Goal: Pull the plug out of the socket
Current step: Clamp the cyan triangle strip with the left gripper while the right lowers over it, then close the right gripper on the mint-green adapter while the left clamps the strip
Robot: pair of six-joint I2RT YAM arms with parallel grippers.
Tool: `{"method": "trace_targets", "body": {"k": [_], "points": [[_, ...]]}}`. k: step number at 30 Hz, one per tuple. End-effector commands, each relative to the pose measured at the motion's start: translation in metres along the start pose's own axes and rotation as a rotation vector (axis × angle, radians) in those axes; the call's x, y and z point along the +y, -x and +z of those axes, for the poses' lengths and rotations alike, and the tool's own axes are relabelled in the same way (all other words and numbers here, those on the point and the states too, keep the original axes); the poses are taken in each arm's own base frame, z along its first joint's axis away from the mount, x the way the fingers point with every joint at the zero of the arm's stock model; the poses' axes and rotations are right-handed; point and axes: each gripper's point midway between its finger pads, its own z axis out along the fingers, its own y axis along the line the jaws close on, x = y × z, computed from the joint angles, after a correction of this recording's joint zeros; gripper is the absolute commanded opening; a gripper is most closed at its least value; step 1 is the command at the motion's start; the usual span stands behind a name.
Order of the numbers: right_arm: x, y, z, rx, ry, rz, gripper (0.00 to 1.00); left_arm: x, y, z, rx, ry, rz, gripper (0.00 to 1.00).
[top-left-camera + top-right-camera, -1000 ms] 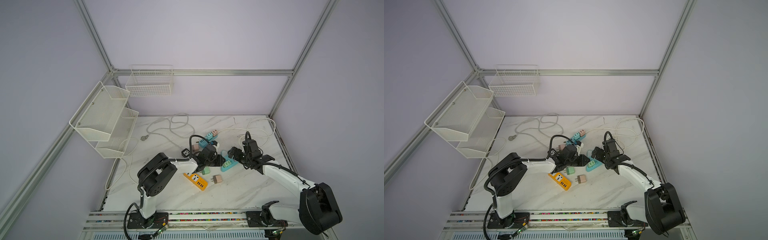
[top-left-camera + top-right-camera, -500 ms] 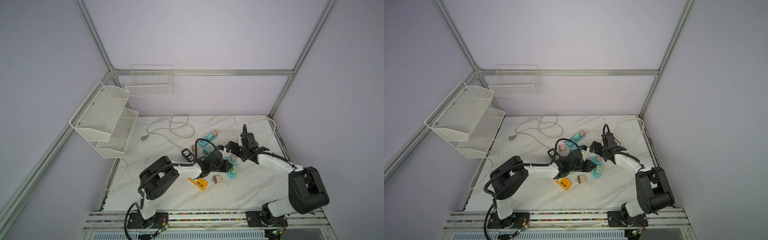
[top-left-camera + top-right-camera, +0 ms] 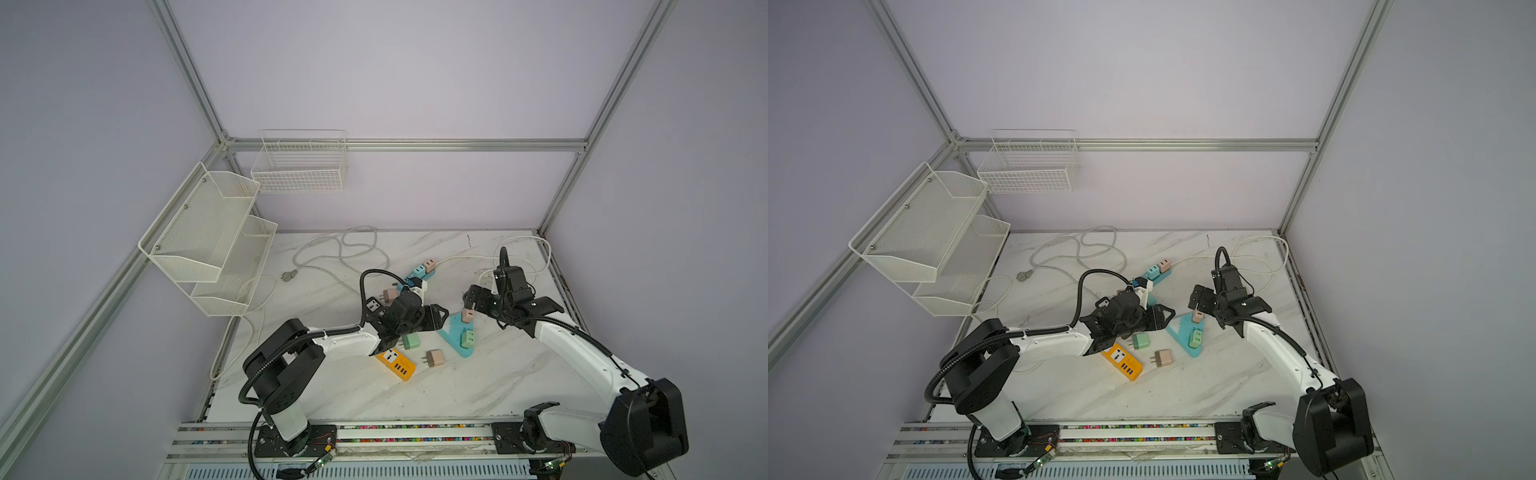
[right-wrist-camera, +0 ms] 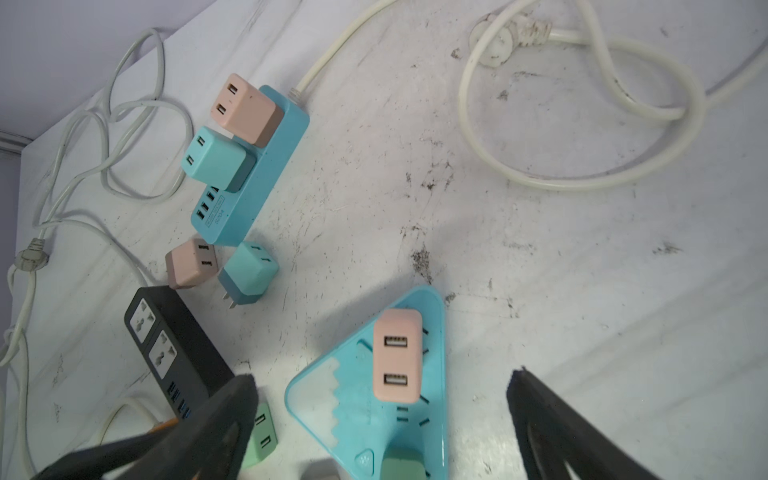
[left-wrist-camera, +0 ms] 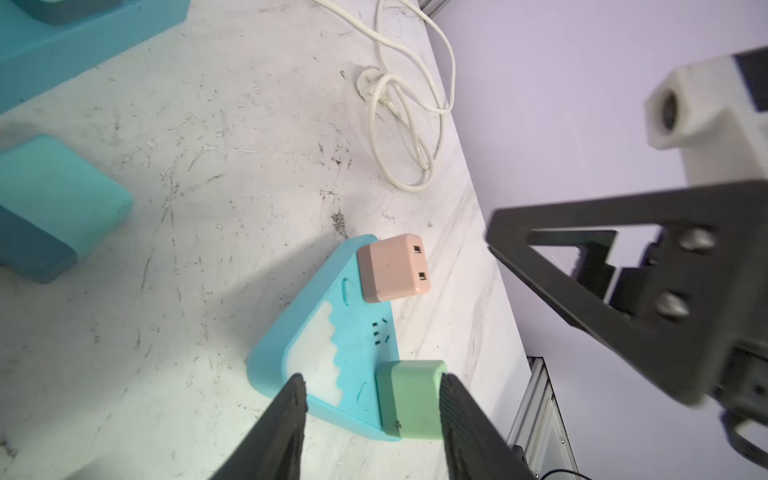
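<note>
Plainly a robotics lab test cell, going by the bare aluminium frame (image 3: 407, 144), blank lilac walls (image 3: 395, 83), marble-look tabletop (image 3: 478, 382), a wall-hung wire basket (image 3: 299, 170), and a left arm (image 3: 340, 343) and right arm (image 3: 573, 349) bolted to a slotted rail (image 3: 415, 432).

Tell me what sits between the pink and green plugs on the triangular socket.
Nothing plugged in. The left wrist view shows only empty slots on the triangular socket between the pink plug and the green plug.

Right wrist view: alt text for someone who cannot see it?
A pink plug sits in a triangular blue socket, framed by the open jaws of the right gripper. Beyond: a blue power strip holding two plugs, a black strip, loose plugs and white cords.
</note>
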Motion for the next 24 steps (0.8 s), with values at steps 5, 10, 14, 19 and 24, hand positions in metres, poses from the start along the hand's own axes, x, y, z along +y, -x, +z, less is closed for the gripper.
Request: {"method": "trace_targets", "body": {"k": [5,10,14,19,24], "points": [[-0.021,-0.065,-0.012,0.152,-0.078,0.013,0.94,0.012,-0.013,0.018,0.048,-0.012,0.008,0.62],[-0.015,-0.091,-0.010,0.189,-0.043,0.032,0.86,0.021,-0.022,0.029,0.079,-0.006,-0.006,0.65],[-0.010,-0.104,-0.005,0.211,-0.020,0.039,0.78,0.028,-0.022,0.032,0.071,0.003,-0.019,0.66],[-0.011,-0.104,0.004,0.204,-0.043,0.023,0.72,0.023,-0.024,0.041,0.091,-0.030,-0.020,0.62],[-0.006,-0.101,0.013,0.198,-0.031,0.019,0.63,0.026,-0.025,0.047,0.089,-0.027,-0.023,0.55]]}}
